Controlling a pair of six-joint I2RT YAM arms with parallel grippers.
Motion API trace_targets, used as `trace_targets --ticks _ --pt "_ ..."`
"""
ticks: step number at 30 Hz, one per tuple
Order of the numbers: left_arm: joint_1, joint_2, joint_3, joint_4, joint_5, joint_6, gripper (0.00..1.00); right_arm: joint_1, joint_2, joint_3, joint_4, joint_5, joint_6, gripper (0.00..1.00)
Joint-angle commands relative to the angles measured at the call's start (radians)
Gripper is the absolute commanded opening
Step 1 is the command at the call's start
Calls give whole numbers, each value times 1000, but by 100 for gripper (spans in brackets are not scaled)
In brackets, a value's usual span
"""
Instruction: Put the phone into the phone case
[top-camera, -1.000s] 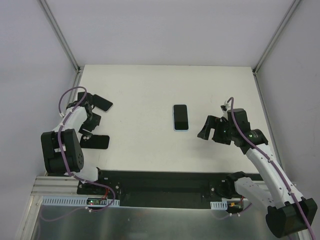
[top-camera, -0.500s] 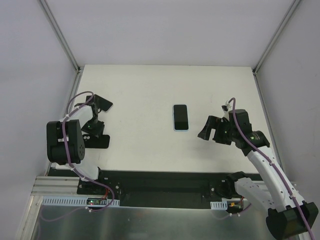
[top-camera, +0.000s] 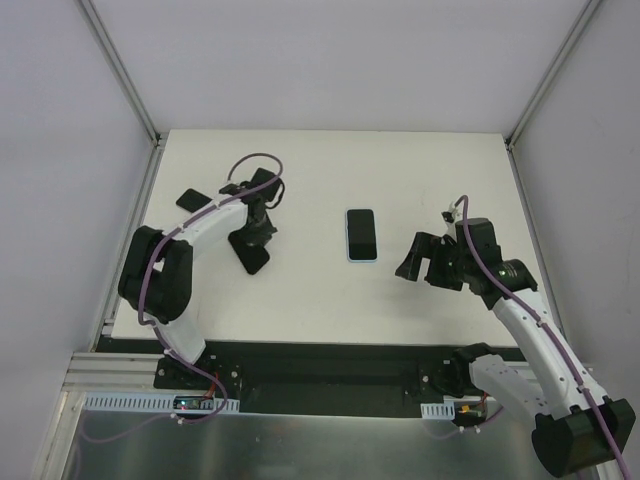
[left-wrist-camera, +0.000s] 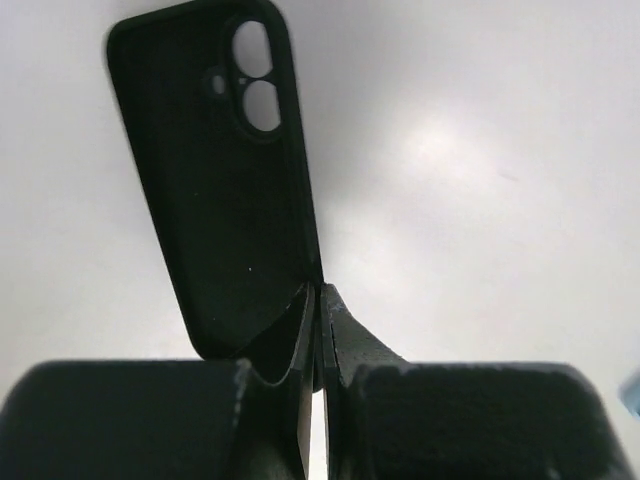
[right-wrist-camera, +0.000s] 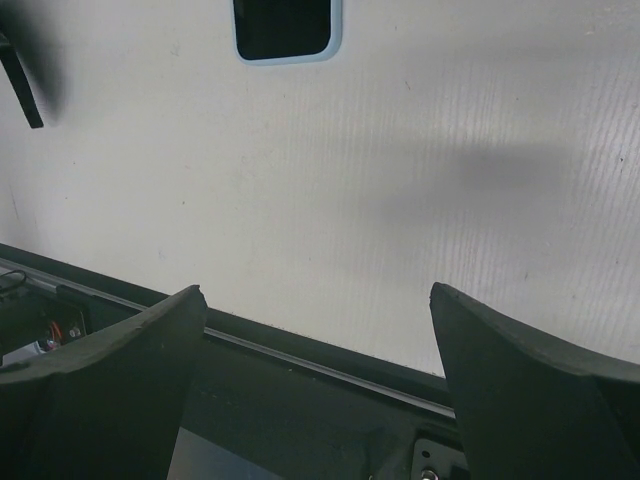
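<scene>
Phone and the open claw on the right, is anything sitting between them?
No. In the top view, only bare white table lies between the phone and the right gripper. The right wrist view shows the same bare stretch.

light: bright, even, overhead | shadows: soft, faint on table | glare: pale hotspot, left wrist view | blur: nearest foreground soft, both wrist views

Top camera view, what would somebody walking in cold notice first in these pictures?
The left gripper, reached out over the table, is shut on the edge of a black phone case whose camera cutouts show. Mid-table lies the phone, dark face up with a pale blue rim. The right gripper hangs wide open just to its right.
</scene>
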Motion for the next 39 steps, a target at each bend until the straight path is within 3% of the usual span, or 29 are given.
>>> trace_targets --ticks 1,5,12,16,17,19,20,24,29,36,39 --pt "-128 45 135 8 32 172 0 3 13 38 -6 -1 6 96" --pt "-235 123 232 16 93 266 0 5 1 30 -10 17 10 96" --pt "-281 197 248 29 170 317 0 3 2 20 -10 25 10 96" --pt "-284 188 234 34 189 311 30 3 8 23 -10 24 12 96" --pt "-284 165 232 36 183 306 48 3 7 23 -10 24 12 96" --pt "-281 136 235 36 140 300 62 3 4 23 -12 24 12 96" --pt "-275 106 240 31 121 289 98 3 2 21 -10 25 10 96" --pt "-188 40 264 -32 37 200 99 5 2 23 -18 30 7 96" --pt "88 -4 271 -116 41 33 99 3 -3 30 -29 43 0 96" --pt "321 28 336 -132 -78 -54 99 5 -1 52 -49 59 -6 96" --pt "392 88 384 -138 -45 -101 98 3 -3 55 -53 62 -5 96"
